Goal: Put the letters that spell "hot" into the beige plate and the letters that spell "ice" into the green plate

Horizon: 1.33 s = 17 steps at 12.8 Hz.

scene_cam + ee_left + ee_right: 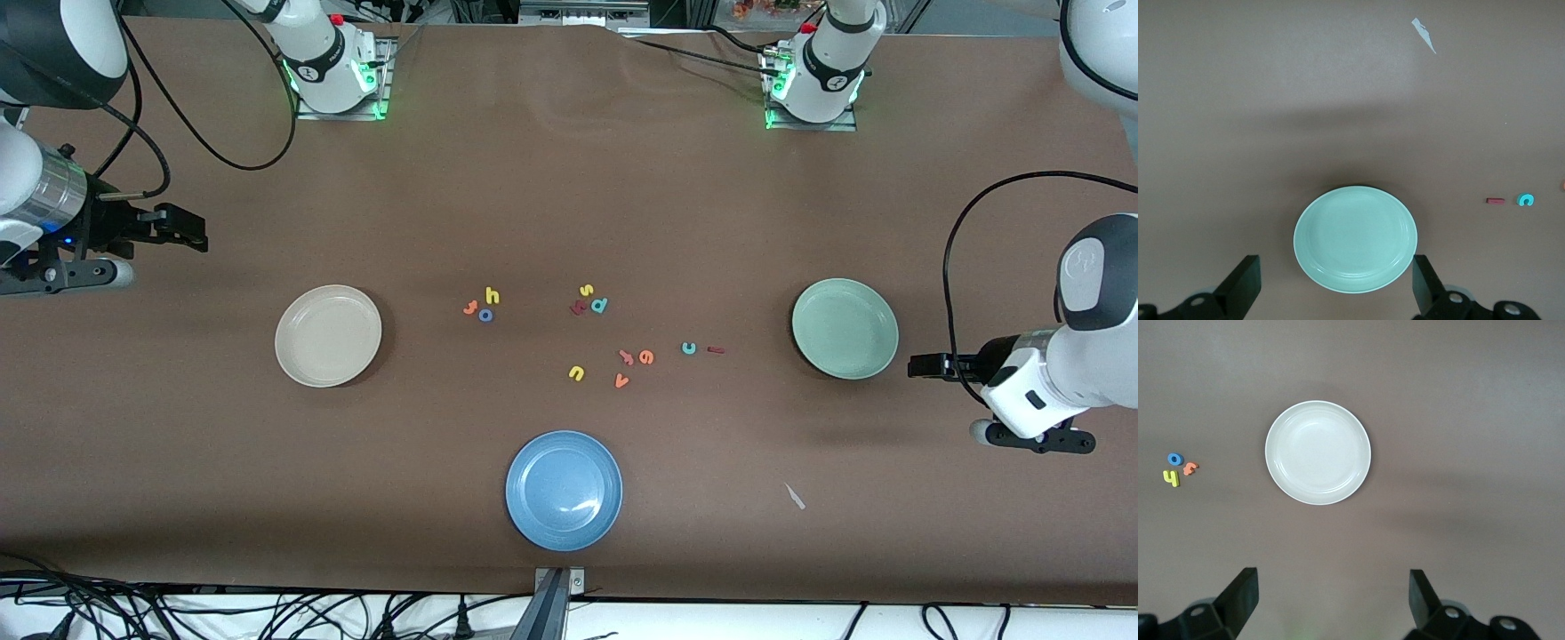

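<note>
Starting closest to the front camera: there's a blue plate sitting at that edge of the table, with a little white scrap off toward my left arm's end. A bit farther from the camera is the loose letter pile, a yellow u and orange v first, then the orange e, the teal c and the dark red i, with c and i just beside each other. None of those are in a plate.

The green plate is toward my left arm's end, the beige plate toward my right arm's end, both with nothing in them. My left gripper hangs up over the table just beside the green plate, fingers spread wide, holding nothing.

Farther still, the h-o-t bunch sits between the beige plate and the pile: yellow h, blue o, orange t, all close together. Near them are a yellow s and a teal-blue d.

My right gripper is up over the table past the beige plate toward my right arm's end, fingers also spread, nothing in them.
</note>
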Motion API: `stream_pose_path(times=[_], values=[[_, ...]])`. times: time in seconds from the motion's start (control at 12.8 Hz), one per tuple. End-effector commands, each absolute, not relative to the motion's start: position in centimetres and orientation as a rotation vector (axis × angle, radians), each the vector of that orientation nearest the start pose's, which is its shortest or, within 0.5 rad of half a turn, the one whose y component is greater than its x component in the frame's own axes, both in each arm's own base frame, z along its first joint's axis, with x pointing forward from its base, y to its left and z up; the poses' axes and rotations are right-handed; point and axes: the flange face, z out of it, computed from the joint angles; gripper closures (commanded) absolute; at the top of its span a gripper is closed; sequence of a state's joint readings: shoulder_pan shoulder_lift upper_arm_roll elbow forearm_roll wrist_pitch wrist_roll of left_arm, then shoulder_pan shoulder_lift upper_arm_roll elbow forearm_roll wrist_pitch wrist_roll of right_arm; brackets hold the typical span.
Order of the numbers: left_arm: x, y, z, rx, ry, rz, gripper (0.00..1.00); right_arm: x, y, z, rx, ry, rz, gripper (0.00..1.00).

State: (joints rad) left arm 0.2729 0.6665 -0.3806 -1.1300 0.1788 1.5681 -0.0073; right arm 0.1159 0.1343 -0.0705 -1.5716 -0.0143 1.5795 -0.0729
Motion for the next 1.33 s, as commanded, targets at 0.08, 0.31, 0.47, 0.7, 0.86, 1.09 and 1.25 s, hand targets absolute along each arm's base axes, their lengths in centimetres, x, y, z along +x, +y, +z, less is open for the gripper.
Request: stream_pose_path(times=[0.08,0.31,0.47,0.7,0.86,1.09,1.25], values=[[71.2,1.9,42.1,-3.184,0.108,0.302,0.00,59.2,2.6,55.3,-3.137,-0.169,0.188,0.00],[71.3,1.9,41.5,-3.186,0.108,0.315,0.00,59.2,2.6,55.3,-3.137,-0.169,0.188,0.00],[71.3,1.9,41.4,-3.186,0.105,0.317,0.00,59.2,2.6,55.2,-3.138,-0.169,0.188,0.00],[71.4,1.9,41.1,-3.187,0.105,0.324,0.00,59.2,2.6,55.1,-3.137,-0.169,0.190,0.00],[71.4,1.9,41.1,-3.186,0.105,0.324,0.00,59.2,2.6,55.2,-3.138,-0.169,0.186,0.00],[71.4,1.9,41.1,-3.186,0.105,0.324,0.00,59.4,2.9,55.1,-3.139,-0.176,0.173,0.00],[71.4,2.0,41.1,-3.185,0.106,0.324,0.00,59.7,3.2,54.6,-3.137,-0.183,0.171,0.00]])
